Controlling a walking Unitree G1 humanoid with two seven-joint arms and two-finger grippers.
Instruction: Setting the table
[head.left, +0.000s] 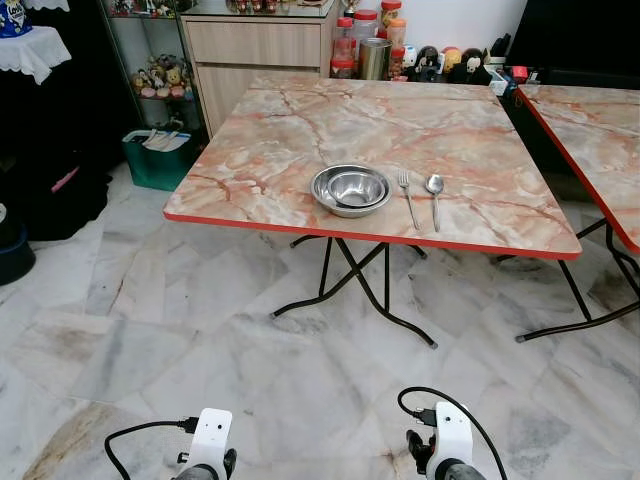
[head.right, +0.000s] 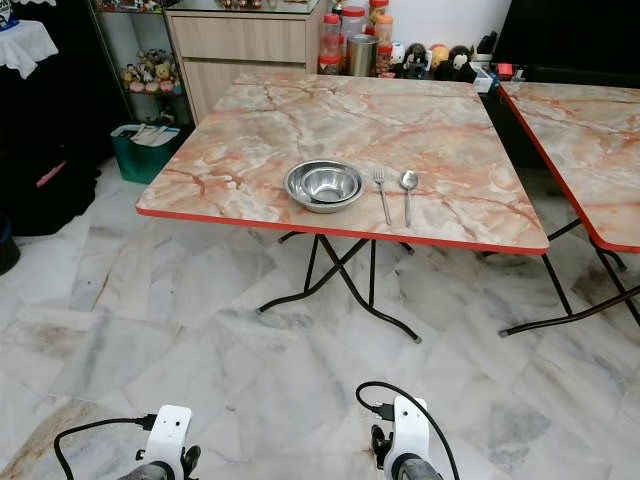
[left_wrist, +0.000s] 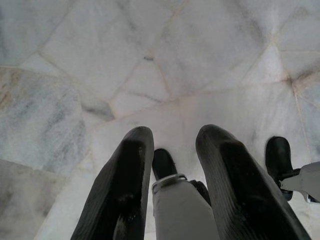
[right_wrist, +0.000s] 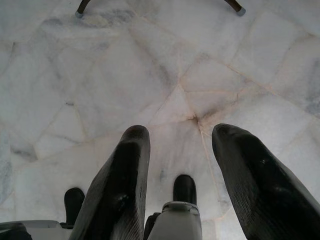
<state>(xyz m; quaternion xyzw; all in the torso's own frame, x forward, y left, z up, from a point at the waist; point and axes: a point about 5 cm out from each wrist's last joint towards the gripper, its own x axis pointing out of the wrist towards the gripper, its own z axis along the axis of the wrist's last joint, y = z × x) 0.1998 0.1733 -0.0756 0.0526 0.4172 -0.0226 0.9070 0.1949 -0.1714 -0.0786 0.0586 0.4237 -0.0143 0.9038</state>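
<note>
Place setting near the front edge of the marble-patterned bench (head.left: 300, 120): a steel bowl (head.left: 351, 189) nested in a wider steel dish, a fork (head.left: 407, 195) just beside it on the robot's right, then a spoon (head.left: 435, 197), the two utensils lying roughly parallel with handles toward the red rim. A second bench (head.left: 600, 130) stands to the right; jars and small figurines crowd the cabinet behind. The robot stands well back on the marble floor (head.left: 150, 340), both arms hanging low. Left tool (left_wrist: 172, 180) — fingers parted, nothing between them, pointed at the floor. Right tool (right_wrist: 180, 185) — likewise spread and empty. Risk, judged from this layout: the setting sits close to the edge, so a careless approach or a low reach could nudge the bench's folding legs (head.left: 350, 280) or sweep the utensils off the rim.
</note>
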